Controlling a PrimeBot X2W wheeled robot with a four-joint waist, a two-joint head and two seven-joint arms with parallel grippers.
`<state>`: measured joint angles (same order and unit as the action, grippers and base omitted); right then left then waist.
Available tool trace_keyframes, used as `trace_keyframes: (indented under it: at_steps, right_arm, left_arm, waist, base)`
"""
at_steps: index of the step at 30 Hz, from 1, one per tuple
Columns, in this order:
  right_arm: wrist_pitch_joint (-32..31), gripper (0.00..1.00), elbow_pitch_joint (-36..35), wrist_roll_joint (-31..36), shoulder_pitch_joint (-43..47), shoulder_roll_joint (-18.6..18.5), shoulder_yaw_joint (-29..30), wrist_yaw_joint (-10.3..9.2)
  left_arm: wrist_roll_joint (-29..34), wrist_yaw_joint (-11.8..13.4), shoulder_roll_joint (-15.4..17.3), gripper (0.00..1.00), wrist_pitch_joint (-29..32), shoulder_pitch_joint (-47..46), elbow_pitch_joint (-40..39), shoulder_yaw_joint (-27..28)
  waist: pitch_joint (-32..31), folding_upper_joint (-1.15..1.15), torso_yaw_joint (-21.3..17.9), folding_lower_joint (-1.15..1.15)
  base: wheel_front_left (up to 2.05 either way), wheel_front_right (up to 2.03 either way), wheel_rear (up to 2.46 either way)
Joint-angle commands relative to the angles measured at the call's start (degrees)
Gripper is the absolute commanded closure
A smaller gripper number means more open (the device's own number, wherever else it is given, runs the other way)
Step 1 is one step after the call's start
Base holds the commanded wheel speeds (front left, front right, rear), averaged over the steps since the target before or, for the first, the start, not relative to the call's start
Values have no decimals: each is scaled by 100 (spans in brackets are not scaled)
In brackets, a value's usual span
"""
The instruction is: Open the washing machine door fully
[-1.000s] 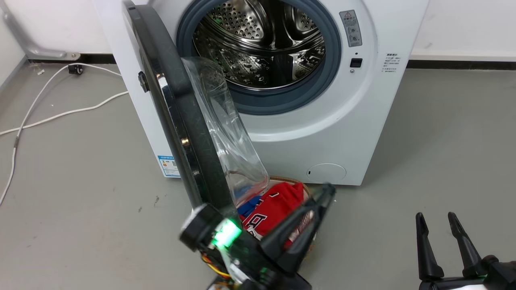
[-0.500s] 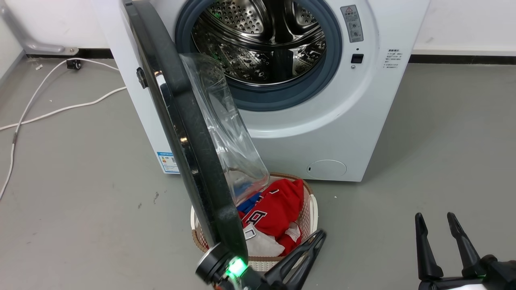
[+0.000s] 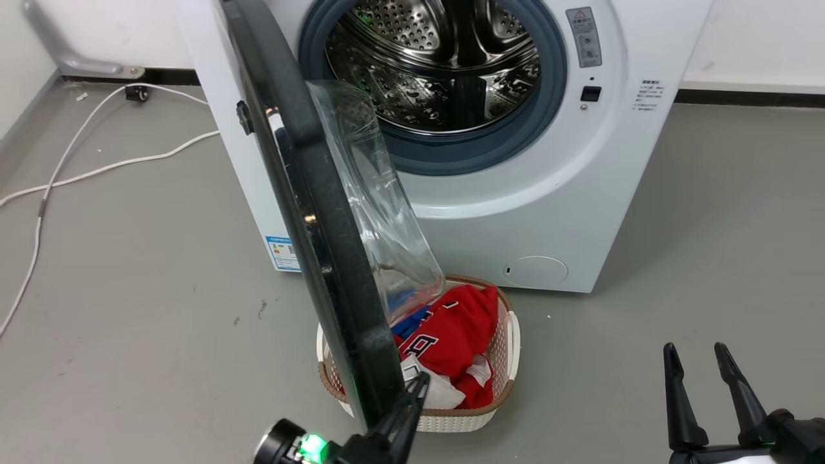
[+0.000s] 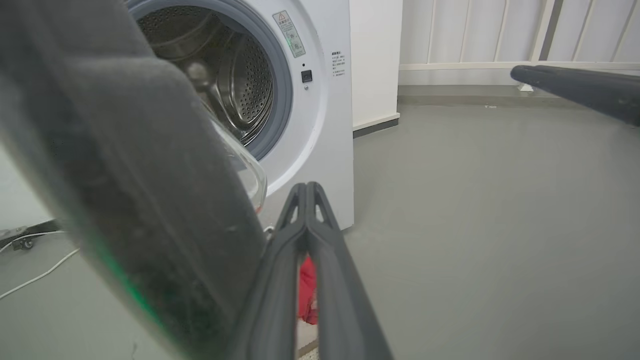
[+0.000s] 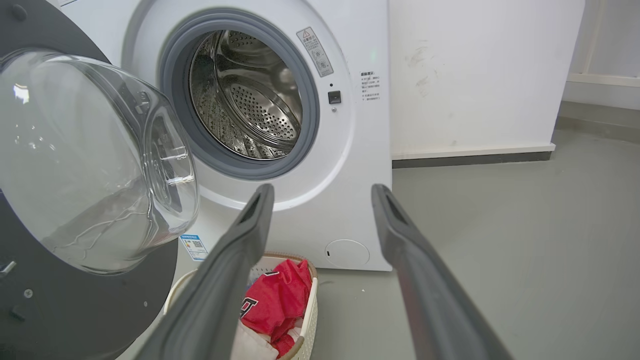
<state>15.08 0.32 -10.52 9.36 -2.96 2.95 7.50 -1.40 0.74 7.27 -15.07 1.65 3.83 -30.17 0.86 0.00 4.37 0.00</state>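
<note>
Grey floor (image 3: 129, 290), white washer (image 3: 548, 212) against the wall. The washing machine door (image 3: 303, 161) is hanging about half open over a laundry basket (image 3: 451, 422). Meanwhile the left claw (image 3: 420, 381), pinched shut on nothing, is sitting by its free edge, and the right claw (image 3: 699, 353) is idling open. Next, I'd guess: shoving it wider.

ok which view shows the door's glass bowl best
Right wrist view: the glass bowl faces the camera, nearly whole, on the door. Head view shows it side-on as a narrow bulge. Left wrist view catches a bit of its rim past the blurred door edge.
</note>
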Motion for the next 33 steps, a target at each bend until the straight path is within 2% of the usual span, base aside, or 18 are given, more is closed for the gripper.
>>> trace_keyframes:
  at_steps: [1,9,15,20,28,33]
  right_arm:
    - [13,0,20,9,-51,15,-12,-1]
    - [13,0,47,-15,41,15,-8,-1]
    - [13,0,45,2,-24,15,-32,0]
    - [13,0,51,-26,-26,14,-21,-1]
    - [13,0,40,20,-118,13,-16,-1]
    - [13,0,45,65,-185,13,-46,0]
  left_arm:
    - [-41,71,34,100,-13,59,42,80]
    - [-312,477,126,100,4,305,20,640]
    - [-378,553,215,100,-2,474,-136,831]
    - [-503,760,356,100,-1,622,-233,1247]
    - [-641,911,762,100,-3,577,-356,1967]
    - [-886,789,1001,100,-15,405,-284,2420]
  waist:
    - [-8,0,29,0]
    - [-21,0,171,0]
    - [75,0,354,0]
    - [141,0,534,0]
    - [277,0,749,0]
    - [371,0,801,0]
  base:
    - [0,0,0]
    - [0,0,0]
    - [0,0,0]
    - [0,0,0]
    - [0,0,0]
    - [0,0,0]
